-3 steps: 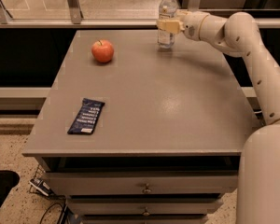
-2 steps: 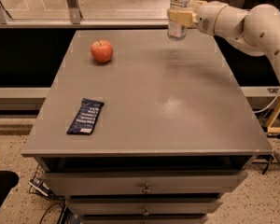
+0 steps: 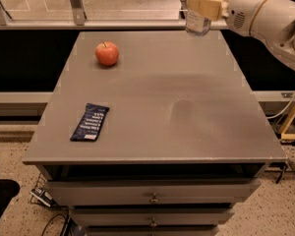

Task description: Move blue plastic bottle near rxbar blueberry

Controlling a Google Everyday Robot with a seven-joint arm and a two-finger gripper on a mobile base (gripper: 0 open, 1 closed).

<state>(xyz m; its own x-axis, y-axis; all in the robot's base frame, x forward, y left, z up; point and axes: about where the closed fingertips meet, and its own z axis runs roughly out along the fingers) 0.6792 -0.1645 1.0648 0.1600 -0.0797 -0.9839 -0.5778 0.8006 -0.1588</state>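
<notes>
Gripper (image 3: pixel 202 6) sits clamped on the bottle (image 3: pixel 197 26), high over the table's far right corner, with the pale arm reaching in from the table's right side.

The table (image 3: pixel 187 82) is a grey, flat-topped cabinet with drawers along its front. The bottle is small and clear; only its lower part shows below the fingers (image 3: pixel 194 5), and it looks to hang free of the table top rather than stand on it. The snack bar (image 3: pixel 90 122), dark blue with white lettering, lies flat near the table's front left edge, well apart from the bottle. The apple (image 3: pixel 107 53) rests towards the table's far left.

By my reading, the pick-up is done and the carry is the step in hand. The next move calls for a diagonal sweep across the table, from far right to front left, passing on the front side of the apple. The bottle should then be lowered upright just beside the bar, not on it, before the grip is released.
</notes>
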